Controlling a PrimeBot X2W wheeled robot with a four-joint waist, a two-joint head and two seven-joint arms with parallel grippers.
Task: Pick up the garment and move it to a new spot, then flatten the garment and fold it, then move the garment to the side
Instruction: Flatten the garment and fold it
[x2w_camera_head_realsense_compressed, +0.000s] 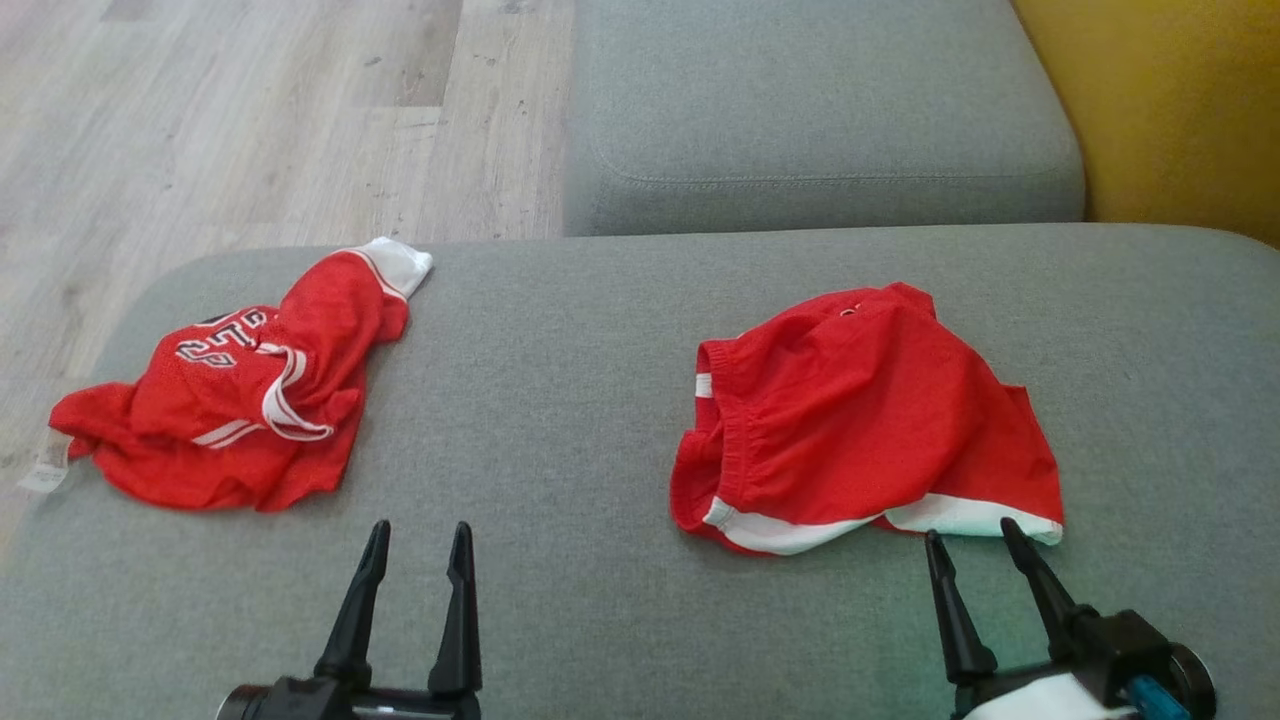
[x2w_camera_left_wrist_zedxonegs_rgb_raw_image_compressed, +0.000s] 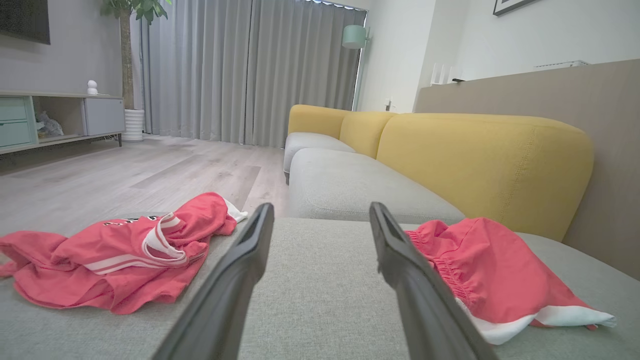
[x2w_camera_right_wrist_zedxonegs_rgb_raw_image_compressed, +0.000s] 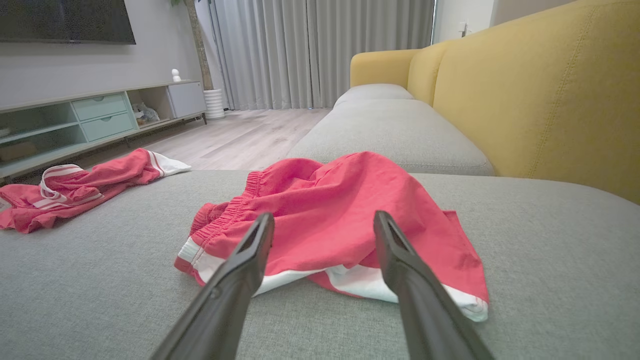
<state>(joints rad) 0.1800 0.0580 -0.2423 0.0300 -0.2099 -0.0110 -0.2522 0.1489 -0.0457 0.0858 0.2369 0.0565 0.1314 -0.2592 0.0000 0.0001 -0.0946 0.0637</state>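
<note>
Red shorts (x2w_camera_head_realsense_compressed: 870, 410) with a white hem lie bunched on the right of the grey cushion (x2w_camera_head_realsense_compressed: 560, 400); they also show as the red shorts (x2w_camera_right_wrist_zedxonegs_rgb_raw_image_compressed: 330, 215) and red shorts (x2w_camera_left_wrist_zedxonegs_rgb_raw_image_compressed: 480, 270). A crumpled red jersey (x2w_camera_head_realsense_compressed: 240, 400) with white trim lies at the left, seen too as the jersey (x2w_camera_left_wrist_zedxonegs_rgb_raw_image_compressed: 120, 250) and jersey (x2w_camera_right_wrist_zedxonegs_rgb_raw_image_compressed: 85, 185). My right gripper (x2w_camera_head_realsense_compressed: 972, 535) is open, its fingertips just short of the shorts' white hem, with nothing between them. My left gripper (x2w_camera_head_realsense_compressed: 420, 540) is open over bare cushion between the two garments, near the front edge.
A second grey seat cushion (x2w_camera_head_realsense_compressed: 810, 110) lies beyond, with a yellow backrest (x2w_camera_head_realsense_compressed: 1180, 110) on the right. Wooden floor (x2w_camera_head_realsense_compressed: 250, 120) runs past the cushion's left and far edge. A TV cabinet (x2w_camera_right_wrist_zedxonegs_rgb_raw_image_compressed: 90, 115), a curtain (x2w_camera_left_wrist_zedxonegs_rgb_raw_image_compressed: 250, 70) and a potted plant (x2w_camera_left_wrist_zedxonegs_rgb_raw_image_compressed: 130, 75) stand across the room.
</note>
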